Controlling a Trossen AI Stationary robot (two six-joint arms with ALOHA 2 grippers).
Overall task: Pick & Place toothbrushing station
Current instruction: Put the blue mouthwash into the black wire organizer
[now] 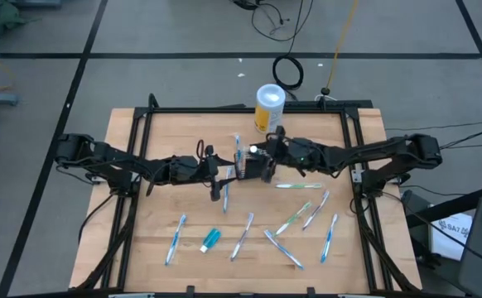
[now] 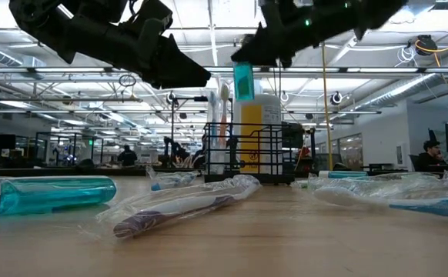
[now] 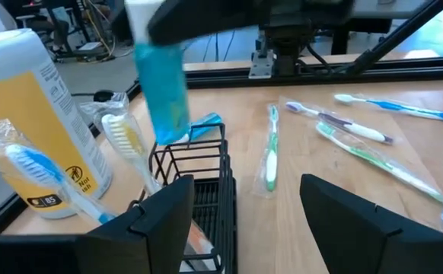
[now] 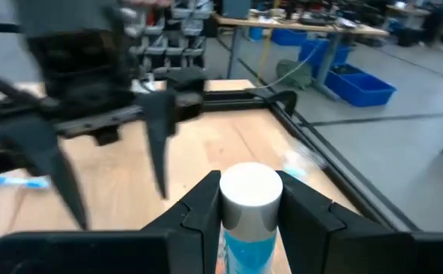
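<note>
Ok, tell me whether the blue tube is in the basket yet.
Not yet. The right gripper holds the blue tube upright, above the basket.

This is a large open robotics lab or industrial workspace. In the low view, a high ceiling (image 2: 208,46) with exposed beams, pipes and strip lights spans the top of the frame, and rows of workstations recede across the middle, with a seated person (image 2: 430,154) at the far right. The high view shows a wooden tabletop (image 1: 142,248) inside a black metal frame (image 1: 249,108), standing on grey floor tiles (image 1: 166,33) with loose cables (image 1: 289,73) at upper centre. Blue storage bins (image 4: 362,84) sit at upper right of the right wrist view.
</note>
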